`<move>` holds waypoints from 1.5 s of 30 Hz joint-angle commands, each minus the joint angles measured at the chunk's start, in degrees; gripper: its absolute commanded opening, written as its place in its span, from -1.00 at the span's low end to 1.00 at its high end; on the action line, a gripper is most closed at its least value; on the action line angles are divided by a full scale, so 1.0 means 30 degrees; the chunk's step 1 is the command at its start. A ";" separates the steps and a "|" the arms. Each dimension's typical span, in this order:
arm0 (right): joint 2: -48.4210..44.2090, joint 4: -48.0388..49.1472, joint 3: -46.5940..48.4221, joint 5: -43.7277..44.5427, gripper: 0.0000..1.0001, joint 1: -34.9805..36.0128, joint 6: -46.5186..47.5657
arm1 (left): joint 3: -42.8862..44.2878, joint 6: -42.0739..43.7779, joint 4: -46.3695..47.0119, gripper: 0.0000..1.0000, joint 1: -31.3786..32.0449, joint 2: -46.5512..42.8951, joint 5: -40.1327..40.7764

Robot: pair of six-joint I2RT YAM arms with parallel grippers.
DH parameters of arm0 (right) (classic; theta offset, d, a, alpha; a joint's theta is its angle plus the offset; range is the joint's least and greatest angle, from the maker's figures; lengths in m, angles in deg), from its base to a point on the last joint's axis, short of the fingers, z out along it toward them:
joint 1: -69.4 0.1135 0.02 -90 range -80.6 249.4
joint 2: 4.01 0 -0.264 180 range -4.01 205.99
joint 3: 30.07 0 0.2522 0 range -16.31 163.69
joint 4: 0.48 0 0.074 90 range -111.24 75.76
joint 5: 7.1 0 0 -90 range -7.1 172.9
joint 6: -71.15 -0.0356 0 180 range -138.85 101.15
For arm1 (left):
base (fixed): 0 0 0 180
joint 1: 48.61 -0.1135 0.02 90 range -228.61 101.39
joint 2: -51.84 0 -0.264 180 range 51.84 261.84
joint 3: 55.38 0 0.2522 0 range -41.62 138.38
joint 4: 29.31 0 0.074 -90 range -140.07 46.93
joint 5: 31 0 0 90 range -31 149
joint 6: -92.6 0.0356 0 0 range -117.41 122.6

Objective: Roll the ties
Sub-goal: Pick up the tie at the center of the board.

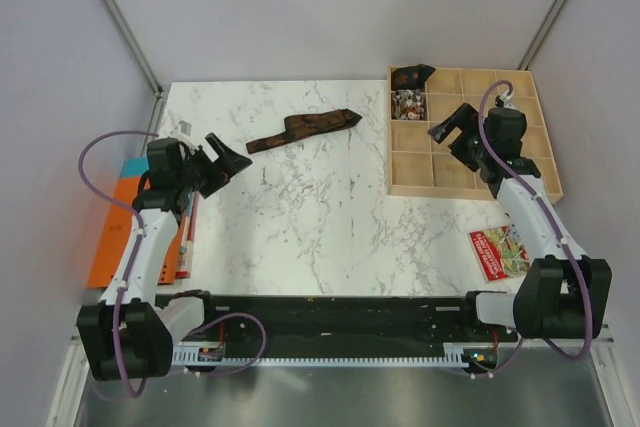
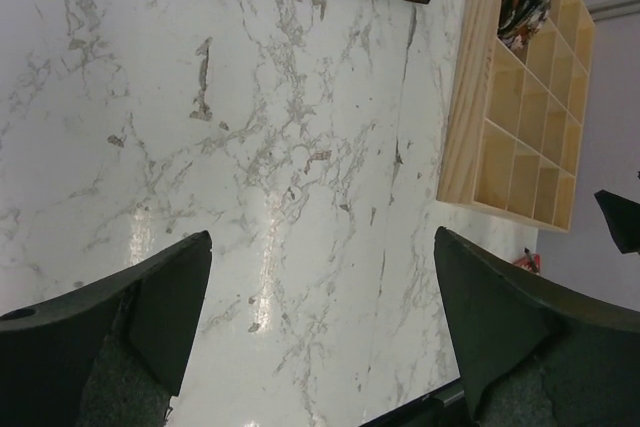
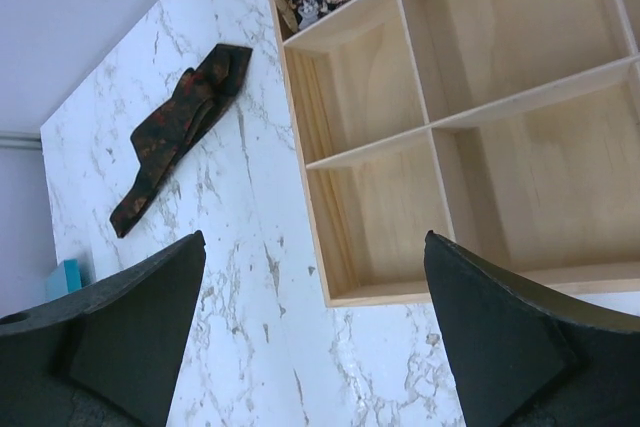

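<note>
Left gripper point(image 1: 230, 157): jaws spread wide, nothing between them. It hangs above the left part of the marble table point(image 1: 320, 217), short of the table's left edge, and points toward the middle. In the left wrist view there is only bare marble under the gap.

Right gripper point(image 1: 450, 125): jaws spread wide, nothing held. It hangs over the wooden compartment tray point(image 1: 390, 152), toward the tray's left side. The right wrist view shows bare wooden cells below the fingers, and the tray's near rim lies between them.

Dark brown tie point(image 1: 303, 130): unrolled, lying flat on the far middle of the table and partly folded over itself. It runs on a slant. Its broad pointed end is toward the tray, near the left wall but apart from it. Its narrow end is toward my left gripper and also apart from it.

Tray contents: a dark rolled tie point(image 1: 412, 76) sits in the far-left corner cell. A pale patterned roll point(image 1: 408, 102) sits in the cell just nearer.

Room: an open stretch of marble runs from the tie down to the near edge and from my left arm across to the tray's left wall. The tray stands at the table's right side.

Margins: an orange folder point(image 1: 112, 242) lies at the left edge beneath my left arm. A red printed booklet point(image 1: 500, 252) lies by my right arm, nearer than the tray.
</note>
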 commanded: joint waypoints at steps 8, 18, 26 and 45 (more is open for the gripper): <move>0.0247 -0.1035 0.0549 -0.2656 0.96 0.1609 0.1889 | 0.4941 0.2795 -0.0220 0.59 0.0040 0.6275 0.2581; 0.0574 -0.1007 0.0813 -0.0935 0.96 0.4012 0.3529 | 0.6705 0.2621 0.0660 0.62 0.0157 0.9655 0.2844; 0.1041 -0.0538 0.0842 0.0213 0.96 0.5800 0.3414 | 0.6178 0.2885 0.1216 0.88 0.0830 0.8717 0.3196; 0.0516 -0.0743 -0.0124 0.0566 0.96 0.6768 0.3355 | 0.9457 0.3001 0.0895 0.50 0.2091 1.4424 0.6067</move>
